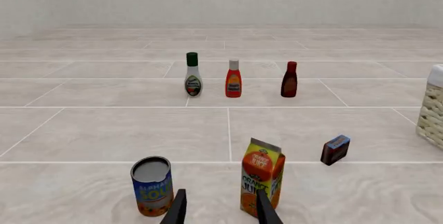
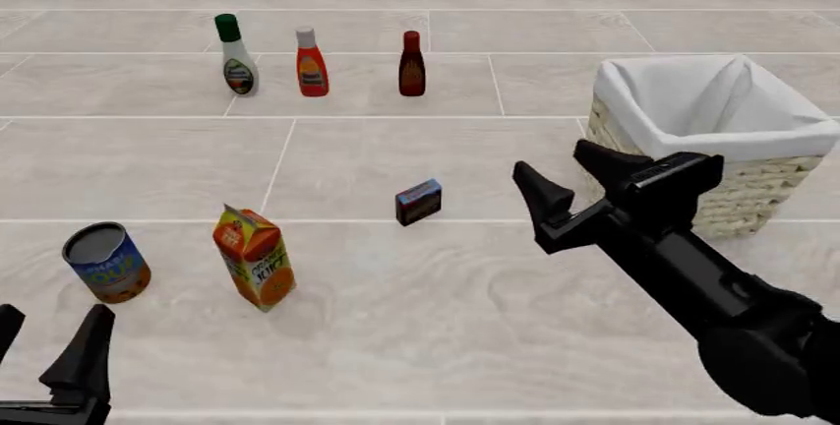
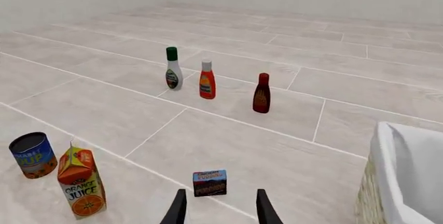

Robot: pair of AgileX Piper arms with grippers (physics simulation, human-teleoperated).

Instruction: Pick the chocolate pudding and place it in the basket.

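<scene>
The right gripper [image 2: 568, 189], spread wide and empty, hovers between the chocolate pudding [image 2: 419, 202] and the basket [image 2: 774, 184]; the left gripper [image 2: 46, 351] appears released, partly cropped.

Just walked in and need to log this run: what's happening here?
Two simulated arms work at a tiled surface. The right tool is open, empty and raised, with the chocolate pudding ahead of it in the right wrist view, standing untouched on the surface. The basket sits off to the right with nothing visible inside. The left tool hangs open near the front edge, by the orange juice carton and soup can.
</scene>
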